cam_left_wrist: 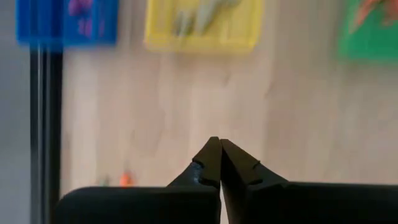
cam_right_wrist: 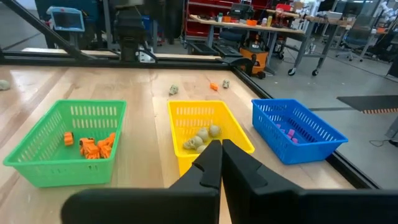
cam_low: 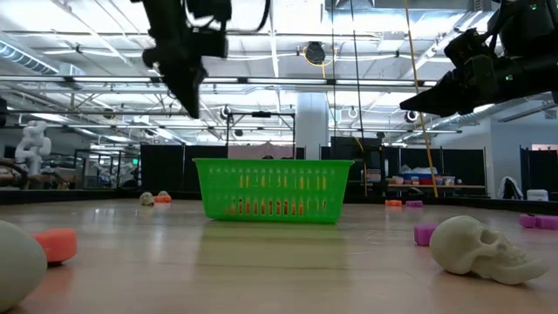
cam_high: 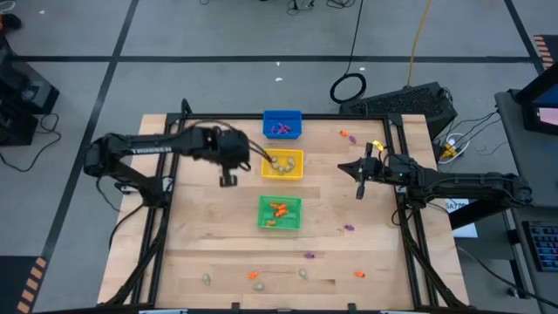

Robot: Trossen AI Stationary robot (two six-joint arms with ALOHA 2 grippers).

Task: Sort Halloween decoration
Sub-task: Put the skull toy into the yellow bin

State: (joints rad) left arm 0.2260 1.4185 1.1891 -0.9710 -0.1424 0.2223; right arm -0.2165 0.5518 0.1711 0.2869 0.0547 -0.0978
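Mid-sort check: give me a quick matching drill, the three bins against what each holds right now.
Column one:
1. blue bin
2. yellow bin
3. green bin

Column two:
a. orange trinkets
b. purple trinkets
c. pale beige trinkets

Pairs: 1-b, 2-c, 3-a.

Two matte black jointed arms (cam_high: 139,148); white lettering on left upper link; slim pointed black jaws, tapering tips
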